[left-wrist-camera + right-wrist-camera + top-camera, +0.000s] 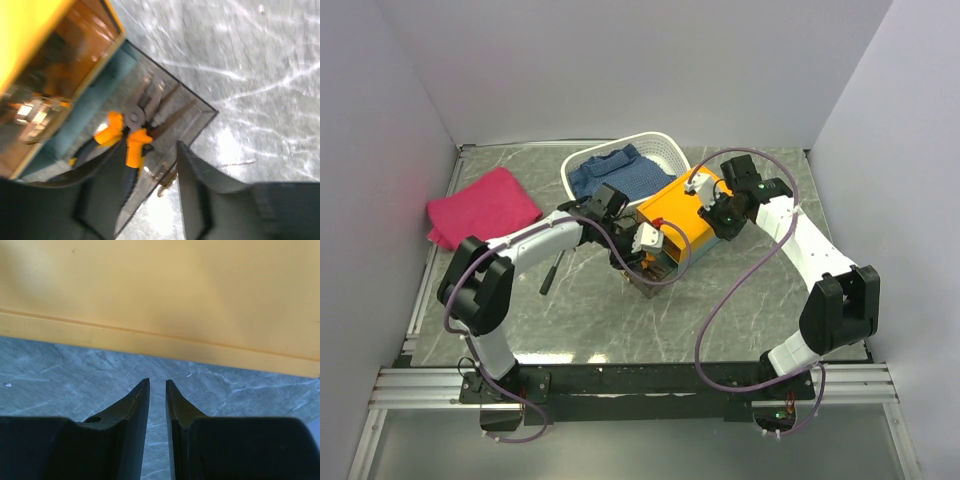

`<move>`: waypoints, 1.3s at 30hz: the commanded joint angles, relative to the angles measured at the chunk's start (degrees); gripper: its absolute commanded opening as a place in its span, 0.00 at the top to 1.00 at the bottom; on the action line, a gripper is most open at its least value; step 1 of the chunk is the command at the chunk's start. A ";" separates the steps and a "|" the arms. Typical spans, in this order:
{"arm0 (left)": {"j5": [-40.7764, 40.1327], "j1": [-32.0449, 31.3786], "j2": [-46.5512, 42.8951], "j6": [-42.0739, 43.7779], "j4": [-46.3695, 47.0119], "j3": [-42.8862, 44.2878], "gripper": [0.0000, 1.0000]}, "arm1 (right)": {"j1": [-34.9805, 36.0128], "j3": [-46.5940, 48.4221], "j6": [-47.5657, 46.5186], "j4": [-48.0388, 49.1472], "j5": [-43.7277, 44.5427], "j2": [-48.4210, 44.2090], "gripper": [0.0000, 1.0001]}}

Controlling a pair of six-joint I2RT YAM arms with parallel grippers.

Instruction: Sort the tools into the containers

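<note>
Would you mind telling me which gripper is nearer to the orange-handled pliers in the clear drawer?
Left. The left gripper hangs directly over the pliers in the pulled-out drawer, jaws apart. The right gripper faces the yellow lid, away from the drawer.

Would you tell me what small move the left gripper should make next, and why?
Probably nudge the clear drawer shut with the left gripper. The orange-handled pliers already lie inside the drawer, which stands pulled out from the yellow box, and the gripper's open fingers hang over its front edge, apparently gripping nothing.
</note>
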 commanded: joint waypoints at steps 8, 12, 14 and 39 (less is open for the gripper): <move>7.12 0.19 0.78 -1.50 2.28 4.04 0.99 | -0.80 1.01 -0.63 -0.56 0.26 -0.34 0.73; 8.18 -0.42 4.82 4.28 -6.39 7.47 0.99 | -0.71 0.40 -0.71 -0.56 0.44 -0.51 0.73; 7.92 -0.69 6.06 6.67 -9.84 9.57 0.99 | -0.71 0.13 -0.63 -0.48 0.27 -0.51 0.73; 4.48 0.18 7.66 2.54 1.50 5.72 0.96 | -0.71 3.65 0.25 -1.09 -1.94 3.97 0.73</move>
